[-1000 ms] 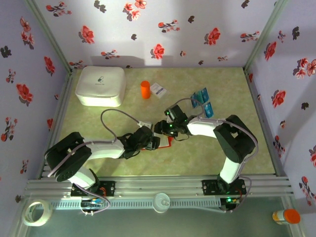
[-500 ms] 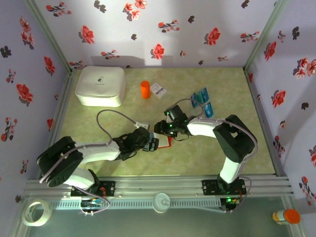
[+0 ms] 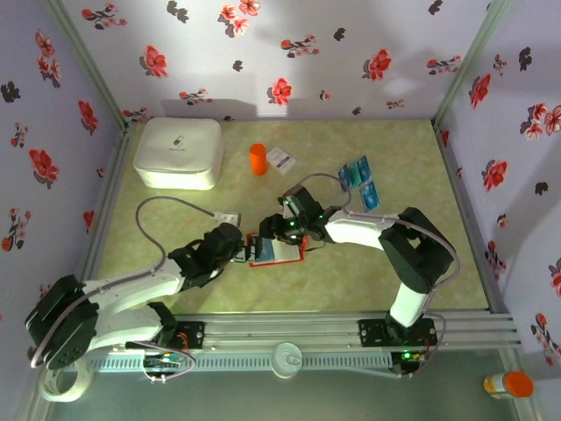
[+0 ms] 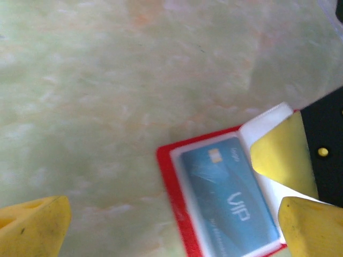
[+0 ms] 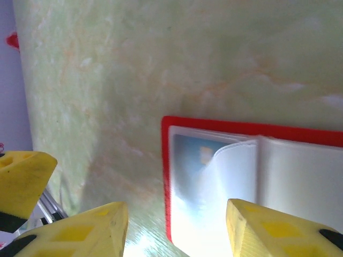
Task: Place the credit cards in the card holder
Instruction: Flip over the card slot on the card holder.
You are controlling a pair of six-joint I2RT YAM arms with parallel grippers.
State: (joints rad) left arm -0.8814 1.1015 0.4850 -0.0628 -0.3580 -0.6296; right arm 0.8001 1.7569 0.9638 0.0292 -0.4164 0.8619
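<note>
Fingers of the left gripper (image 3: 245, 249) are standing wide apart beside the card holder (image 3: 280, 253), lying open on the table (image 3: 333, 282) with one credit card (image 4: 228, 201) in its pocket; the right gripper (image 3: 284, 233) is hovering over it, jaws apart; spare cards (image 3: 356, 173) are lying farther right.

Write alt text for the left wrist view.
An open red wallet lies on a pale green table, a blue VIP card in its clear pocket. The left gripper is open, its yellow fingers wide apart at the bottom corners.
</note>
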